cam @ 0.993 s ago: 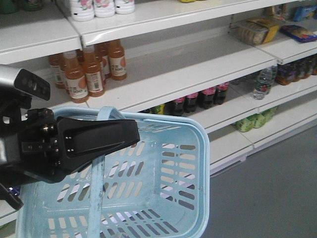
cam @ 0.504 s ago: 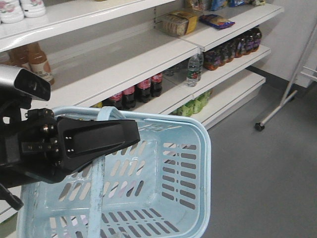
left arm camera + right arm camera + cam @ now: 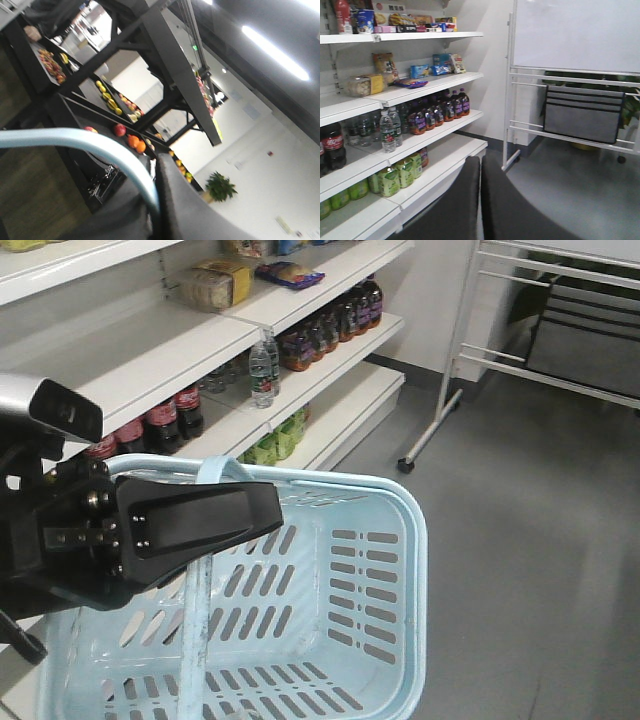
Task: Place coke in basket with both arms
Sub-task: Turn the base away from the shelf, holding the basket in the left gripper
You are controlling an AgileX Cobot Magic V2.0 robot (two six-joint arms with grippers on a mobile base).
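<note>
The light blue basket [image 3: 402, 570] hangs in front of me in the front view, with nothing inside it. Its blue handle [image 3: 194, 640] runs up between the fingers of my left gripper [image 3: 265, 512], which is shut on it. In the left wrist view the same handle [image 3: 75, 137] curves in from the left and ends between the dark fingers of the left gripper [image 3: 152, 200]. My right gripper [image 3: 480, 165] shows only in the right wrist view, shut with nothing in it, pointing at the lower shelves. The coke is on the shelf at the left.
White store shelves run along the left with dark cola bottles [image 3: 160, 420], a water bottle [image 3: 262, 370] and green packs [image 3: 275, 440]. A white wheeled rack [image 3: 450, 390] stands on the grey floor at the right. A whiteboard stand [image 3: 570, 35] faces the right wrist.
The view has swung right along the shelves: the orange bottles have left the frame and the wheeled rack has come in. Left gripper and basket keep the same place in the frame.
</note>
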